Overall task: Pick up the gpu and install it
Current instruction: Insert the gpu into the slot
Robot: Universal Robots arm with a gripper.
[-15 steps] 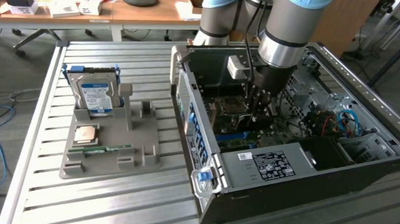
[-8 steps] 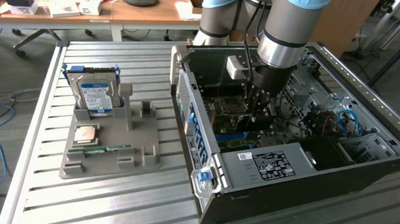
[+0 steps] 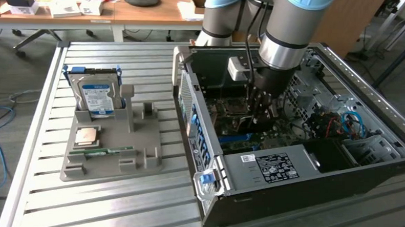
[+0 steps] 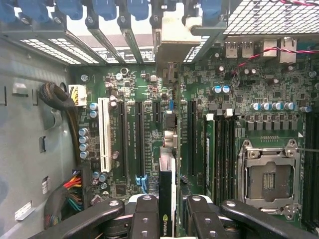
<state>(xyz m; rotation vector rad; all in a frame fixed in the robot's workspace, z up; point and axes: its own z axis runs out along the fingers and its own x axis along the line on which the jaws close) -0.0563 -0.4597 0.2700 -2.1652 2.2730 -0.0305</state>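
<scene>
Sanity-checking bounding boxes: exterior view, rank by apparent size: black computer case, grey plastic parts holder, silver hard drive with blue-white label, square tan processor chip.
1. Black computer case
2. Grey plastic parts holder
3. Silver hard drive with blue-white label
4. Square tan processor chip
No ties.

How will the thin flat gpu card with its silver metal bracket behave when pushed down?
Likely stiff: the gpu card stands straight, edge-on, in the gripper. Probably fragile, being thin. Held by one edge, it may tilt.

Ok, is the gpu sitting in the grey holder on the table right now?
No, the gripper grips the gpu edge-on over the motherboard inside the open case, away from the holder.
</scene>
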